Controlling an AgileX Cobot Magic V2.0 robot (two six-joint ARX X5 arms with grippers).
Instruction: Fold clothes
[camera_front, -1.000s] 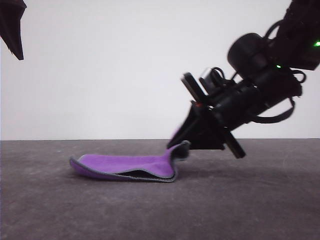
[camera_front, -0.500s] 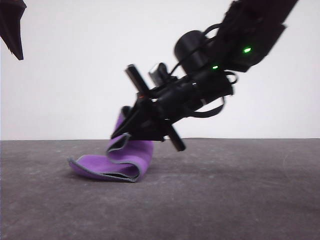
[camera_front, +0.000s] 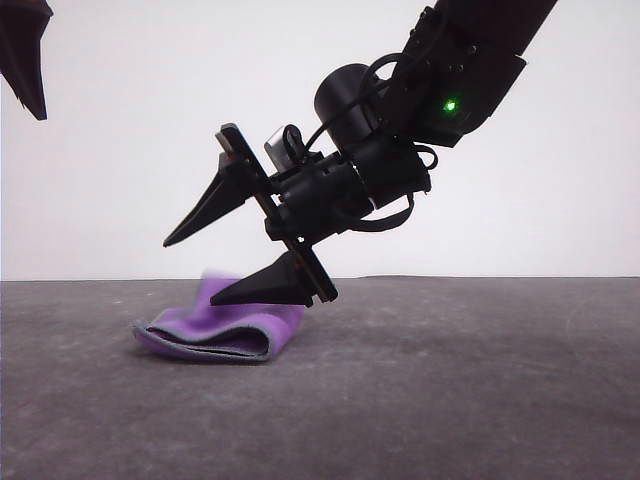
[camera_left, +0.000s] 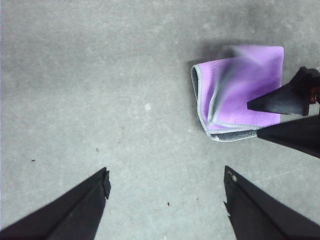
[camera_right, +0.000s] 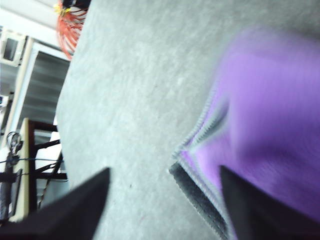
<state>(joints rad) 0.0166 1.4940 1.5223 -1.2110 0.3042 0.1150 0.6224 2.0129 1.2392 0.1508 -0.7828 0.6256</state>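
1. Grey, matte tabletop (camera_front: 480, 400) fills the lower part of the front view, with a plain white wall (camera_front: 120, 180) behind it.
2. And there's the cloth (camera_front: 215, 325), lying on the table at lower left of centre in the front view, folded over on itself, purple face up, grey stitched edging showing along the fold.
3. Right gripper (camera_front: 190, 270) reaches in from the upper right of the front view, tilted down toward the cloth, jaws spread wide with nothing between them.
4. Its lower finger (camera_front: 270, 290) sits just above the cloth's right end; touching or not, I cannot tell.
5. Over to the left wrist view: the cloth (camera_left: 240, 90) lies in the upper right, with a blurred patch at its top.
6. Left gripper (camera_left: 165, 177) hangs well apart from the cloth, dark fingers (camera_left: 75, 210) splayed at the bottom of the frame, holding nothing.
7. Right wrist view: blurred purple cloth (camera_right: 260, 125), with a dark grey corner peeking out beneath.
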